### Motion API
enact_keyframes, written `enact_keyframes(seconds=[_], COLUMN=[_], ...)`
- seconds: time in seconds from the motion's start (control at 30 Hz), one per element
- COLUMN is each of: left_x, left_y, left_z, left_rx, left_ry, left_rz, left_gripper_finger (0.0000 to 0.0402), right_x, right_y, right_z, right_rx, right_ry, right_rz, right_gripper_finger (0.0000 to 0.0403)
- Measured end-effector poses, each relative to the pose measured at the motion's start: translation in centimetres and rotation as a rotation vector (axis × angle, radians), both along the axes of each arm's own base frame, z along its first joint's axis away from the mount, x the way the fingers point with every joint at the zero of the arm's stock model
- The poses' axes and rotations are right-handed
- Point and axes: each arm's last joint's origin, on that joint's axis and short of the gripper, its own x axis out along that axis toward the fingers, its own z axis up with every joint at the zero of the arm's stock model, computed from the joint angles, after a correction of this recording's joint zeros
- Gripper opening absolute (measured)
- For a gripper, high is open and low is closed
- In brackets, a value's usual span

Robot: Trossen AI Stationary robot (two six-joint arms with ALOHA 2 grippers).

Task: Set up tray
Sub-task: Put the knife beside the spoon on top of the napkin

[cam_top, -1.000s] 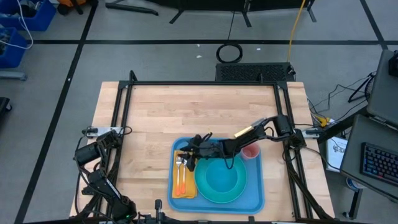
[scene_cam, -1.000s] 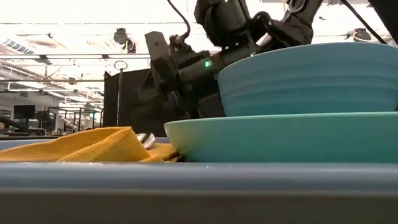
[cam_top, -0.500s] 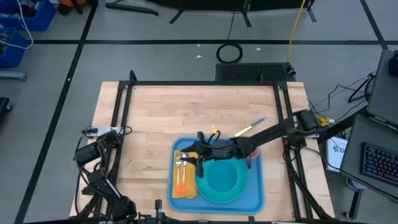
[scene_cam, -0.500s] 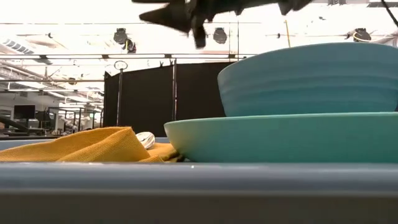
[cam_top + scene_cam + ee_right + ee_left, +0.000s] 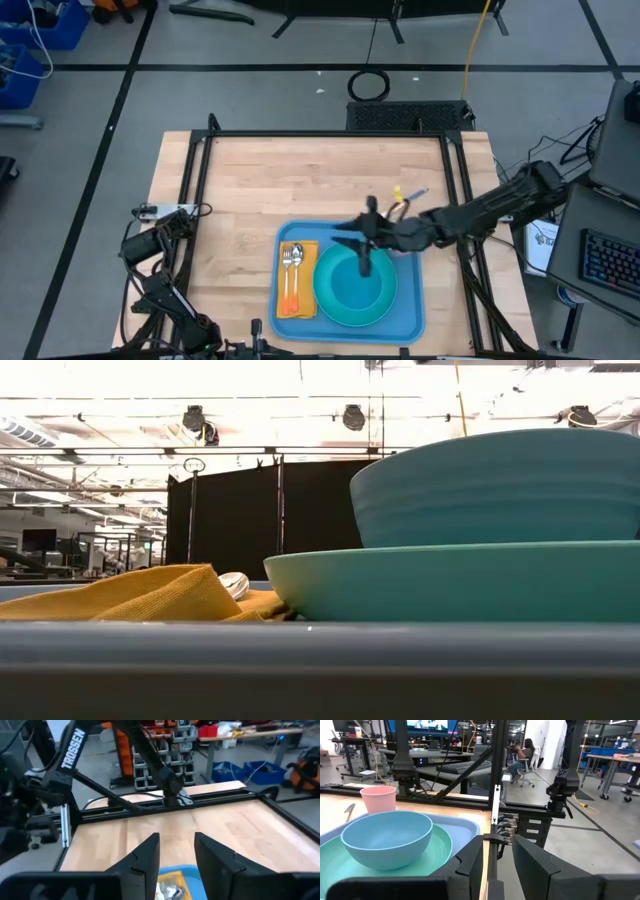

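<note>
Blue plastic, the tray (image 5: 347, 322) sits at the table's (image 5: 250, 200) near edge, already holding plate (image 5: 355, 290), bowl (image 5: 386, 838), napkin (image 5: 290, 290) and cup (image 5: 378, 799). Right gripper (image 5: 366, 240), fingers parted and empty, has lifted from over the napkin and swung above the plate; it should rise straight clear. Left gripper (image 5: 492, 870), empty, parks beside the tray.

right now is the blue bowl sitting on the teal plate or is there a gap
Touching. The low view shows the bowl resting directly on the teal plate with no gap between them, and the left wrist view shows the bowl seated inside the plate.
</note>
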Motion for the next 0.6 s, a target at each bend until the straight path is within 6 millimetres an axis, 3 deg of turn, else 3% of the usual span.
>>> enact_keyframes(seconds=[0.33, 0.6], left_x=[2.9, 5.1], left_y=[2.2, 7.0], left_z=[0.4, 6.1], left_rx=[0.002, 0.071], left_ry=[-0.006, 0.021], left_rz=[0.109, 0.216], left_gripper_finger=[0.0108, 0.0108], right_x=[-6.5, -10.3], right_y=[2.3, 2.7], right_z=[-2.1, -2.8], right_rx=[0.01, -0.048], right_ry=[-0.196, -0.244], right_rz=[0.143, 0.184], right_gripper_finger=[0.0102, 0.0102])
